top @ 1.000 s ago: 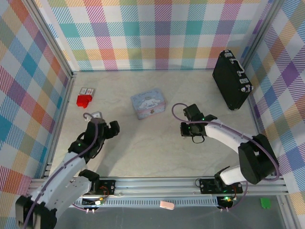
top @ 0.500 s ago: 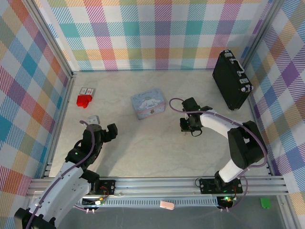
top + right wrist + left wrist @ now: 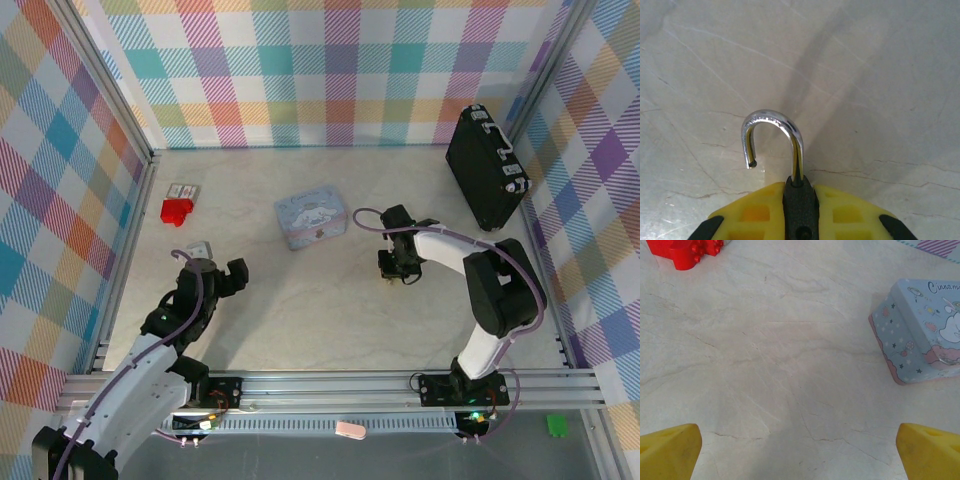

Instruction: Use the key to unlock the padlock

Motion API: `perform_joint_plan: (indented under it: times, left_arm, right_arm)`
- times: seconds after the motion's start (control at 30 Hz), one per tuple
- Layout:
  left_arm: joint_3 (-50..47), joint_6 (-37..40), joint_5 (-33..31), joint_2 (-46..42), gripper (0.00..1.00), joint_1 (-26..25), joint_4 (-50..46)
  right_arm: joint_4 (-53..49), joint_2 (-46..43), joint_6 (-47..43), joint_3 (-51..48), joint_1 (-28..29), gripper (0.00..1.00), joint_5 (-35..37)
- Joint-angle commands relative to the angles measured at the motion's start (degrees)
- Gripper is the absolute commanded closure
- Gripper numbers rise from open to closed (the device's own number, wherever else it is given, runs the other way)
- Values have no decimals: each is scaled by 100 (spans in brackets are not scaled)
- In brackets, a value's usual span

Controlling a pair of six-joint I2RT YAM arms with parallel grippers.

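Observation:
My right gripper (image 3: 800,216) is shut on the tiny dark padlock (image 3: 799,196), whose body is clamped between the yellow fingers (image 3: 752,212). The silver shackle (image 3: 771,119) stands swung open, its left end free above the table. From above, the right gripper (image 3: 397,266) sits low over the table, right of the tin. My left gripper (image 3: 800,452) is open with bare table between its yellow fingertips (image 3: 670,447); from above it (image 3: 213,268) hovers near the left wall. The key is out of view.
A pastel blue cartoon tin (image 3: 314,220) (image 3: 920,335) stands mid-table between the arms. A red block (image 3: 176,209) (image 3: 685,250) and a small card (image 3: 183,190) lie at the far left. A large black case (image 3: 485,168) leans at the right wall.
The right arm has folded in, carrying the padlock slightly farther back and left. The left gripper has barely moved, still open.

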Motion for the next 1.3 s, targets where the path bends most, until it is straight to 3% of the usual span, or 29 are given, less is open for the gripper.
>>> perform_joint_plan:
  times: [0.0, 0.73, 1.27]
  left_arm:
    - [-23, 110, 38, -3, 1, 42, 126]
    - [-28, 99, -35, 11, 1, 40, 121]
    - [-36, 109, -48, 31, 1, 43, 121]
  right_arm:
    - [-150, 87, -122, 148, -47, 96, -117]
    - [-257, -30, -190, 164, -57, 81, -241]
    - [-712, -863, -269, 175, -57, 71, -135]
